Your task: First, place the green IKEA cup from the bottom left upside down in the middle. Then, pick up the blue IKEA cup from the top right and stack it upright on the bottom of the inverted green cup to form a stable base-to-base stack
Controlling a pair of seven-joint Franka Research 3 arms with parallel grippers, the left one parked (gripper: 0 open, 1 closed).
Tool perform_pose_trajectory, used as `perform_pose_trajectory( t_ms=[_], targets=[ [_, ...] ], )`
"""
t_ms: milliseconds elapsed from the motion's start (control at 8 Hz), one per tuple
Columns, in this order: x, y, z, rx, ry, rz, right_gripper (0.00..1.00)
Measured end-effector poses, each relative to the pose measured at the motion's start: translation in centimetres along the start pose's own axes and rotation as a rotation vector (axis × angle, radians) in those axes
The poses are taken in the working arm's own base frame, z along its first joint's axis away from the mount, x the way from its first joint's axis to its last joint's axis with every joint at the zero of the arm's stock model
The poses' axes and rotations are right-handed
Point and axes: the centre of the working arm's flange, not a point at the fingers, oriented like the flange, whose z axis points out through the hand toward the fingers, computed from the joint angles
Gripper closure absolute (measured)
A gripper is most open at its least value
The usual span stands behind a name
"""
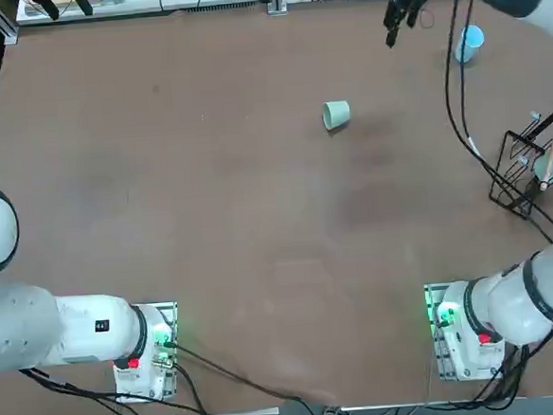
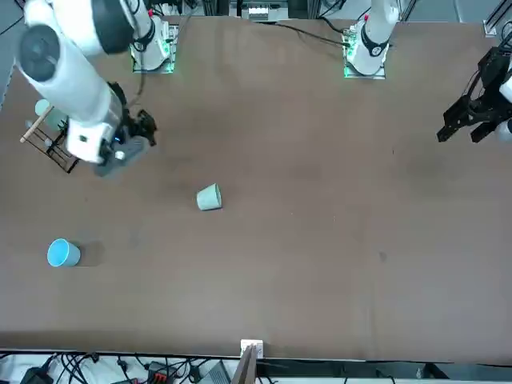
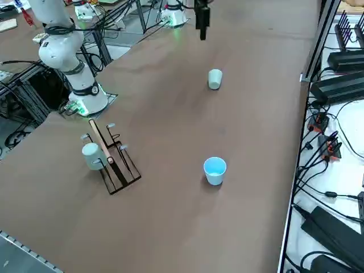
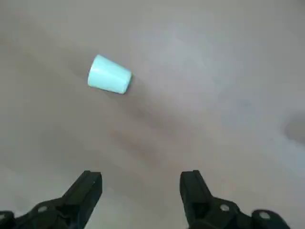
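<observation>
Going left to right in the top view: the green IKEA cup point(image 1: 336, 114), smooth tapered plastic, lies on its side mid-table on the matte brown tabletop point(image 1: 211, 222). The right gripper point(image 1: 403, 13) hangs above the table with nothing in it, dark fingers spread wide. The sky-blue blue IKEA cup point(image 1: 469, 42) stands upright near the far right corner.
</observation>
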Motion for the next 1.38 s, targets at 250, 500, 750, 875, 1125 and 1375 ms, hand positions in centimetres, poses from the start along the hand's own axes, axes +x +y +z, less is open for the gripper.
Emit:
perform_pose_trajectory(
  t_ms=[250, 500, 750, 875, 1125, 1375],
  targets=[
    [2.3, 0.0, 3.9, 0.004, -0.007, -0.275, 0.0],
    [4.7, -1.0, 8.2, 0.035, 0.008, -0.533, 0.0],
    [6.6, -1.0, 13.0, 0.099, 0.062, -0.745, 0.0],
    [7.4, -0.8, 15.5, 0.132, 0.105, -0.832, 0.0],
    [8.4, -0.5, 20.0, 0.184, 0.171, -0.958, 0.01],
    [8.8, -0.3, 22.6, 0.189, 0.196, -1.041, 0.01]
  ],
)
